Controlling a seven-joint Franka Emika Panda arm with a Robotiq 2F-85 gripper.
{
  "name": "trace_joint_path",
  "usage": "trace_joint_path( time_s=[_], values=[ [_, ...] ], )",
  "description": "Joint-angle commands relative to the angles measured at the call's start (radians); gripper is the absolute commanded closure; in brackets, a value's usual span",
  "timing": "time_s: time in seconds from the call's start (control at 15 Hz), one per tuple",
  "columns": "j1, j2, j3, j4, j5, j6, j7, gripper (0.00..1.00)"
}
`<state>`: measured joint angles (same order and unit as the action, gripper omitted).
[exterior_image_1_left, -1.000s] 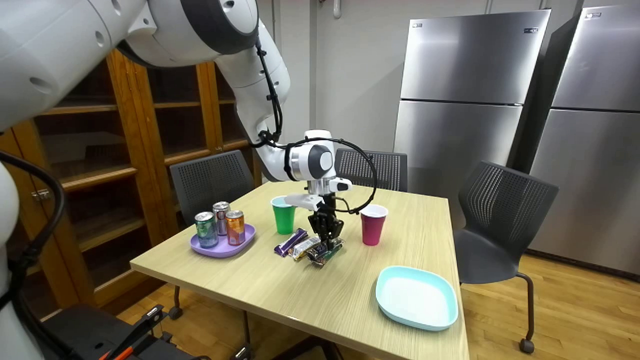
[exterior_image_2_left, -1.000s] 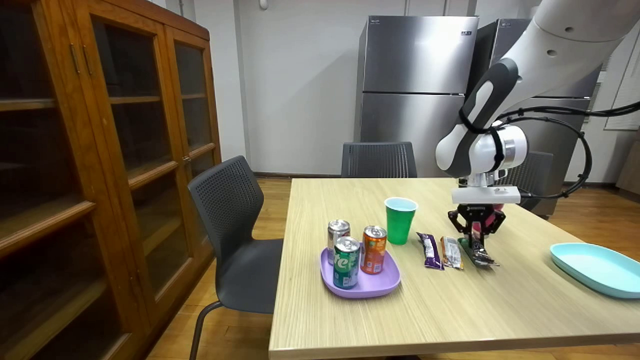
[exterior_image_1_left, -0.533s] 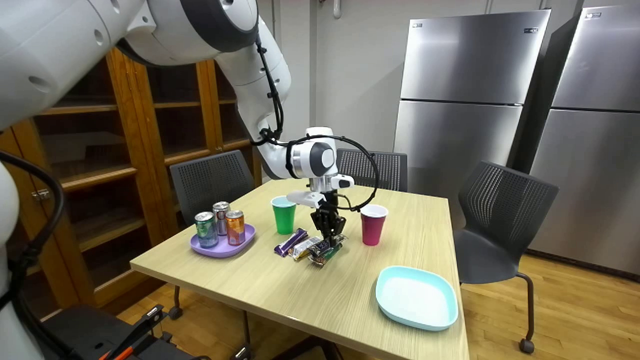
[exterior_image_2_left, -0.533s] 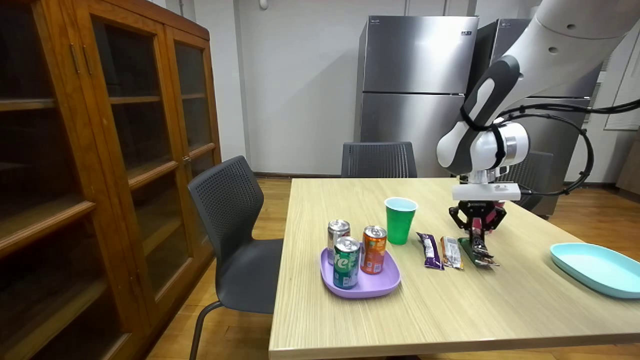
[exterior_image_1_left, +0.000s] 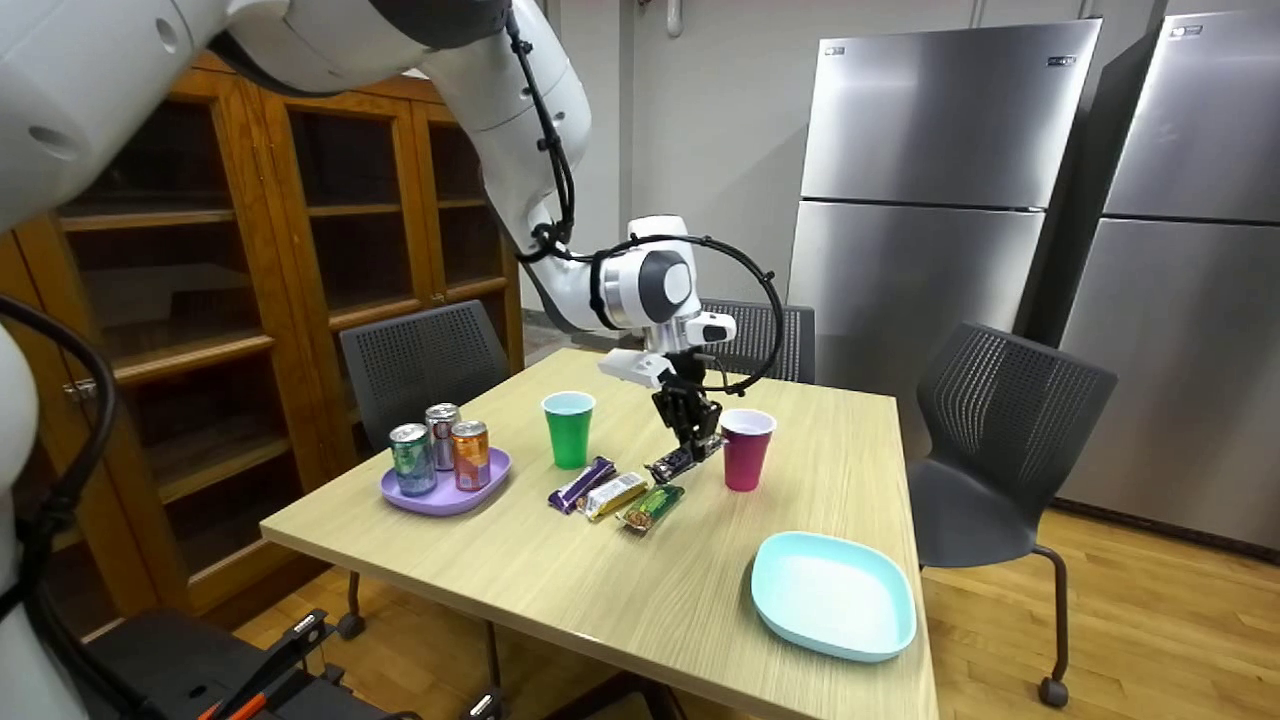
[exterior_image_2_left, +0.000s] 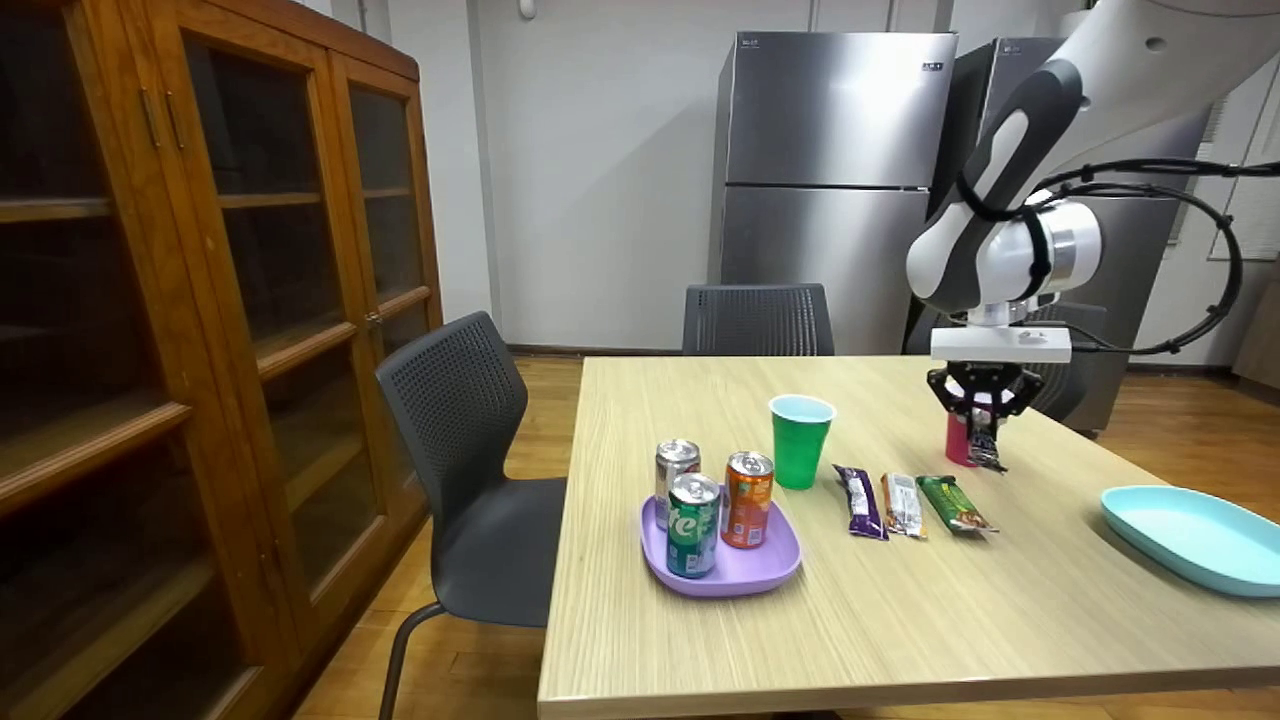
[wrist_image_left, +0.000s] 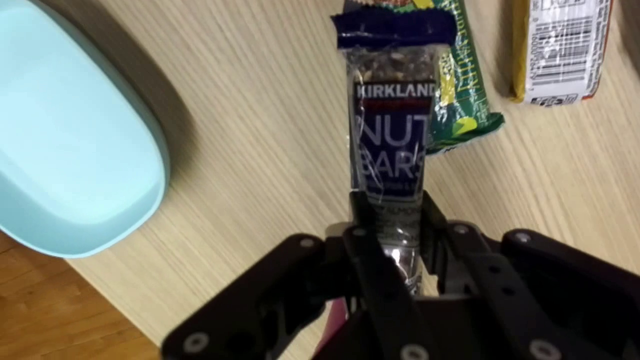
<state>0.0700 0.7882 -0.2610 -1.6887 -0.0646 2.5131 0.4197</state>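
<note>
The gripper is holding 1 nut bar aloft, apparently mid-carry; the next move is likely requiring clearance from the pink cup at its 3 o'clock in an exterior view.

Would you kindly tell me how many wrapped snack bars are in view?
4: the nut bar held in the gripper, and three lying side by side on the table: the green bar, the yellow-and-white bar and the purple bar.
</note>
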Motion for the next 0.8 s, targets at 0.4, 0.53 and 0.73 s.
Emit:
trace_joint_path(
  time_s=[0.4, 0.53, 0.73],
  values=[
    [-0.015, -0.135, -0.102, -0.174, -0.003, 0.061, 0.101, 0.94],
    [-0.017, -0.145, -0.121, -0.194, -0.006, 0.059, 0.122, 0.94],
    [-0.022, -0.153, -0.15, -0.217, -0.006, 0.055, 0.16, 0.94]
  ],
)
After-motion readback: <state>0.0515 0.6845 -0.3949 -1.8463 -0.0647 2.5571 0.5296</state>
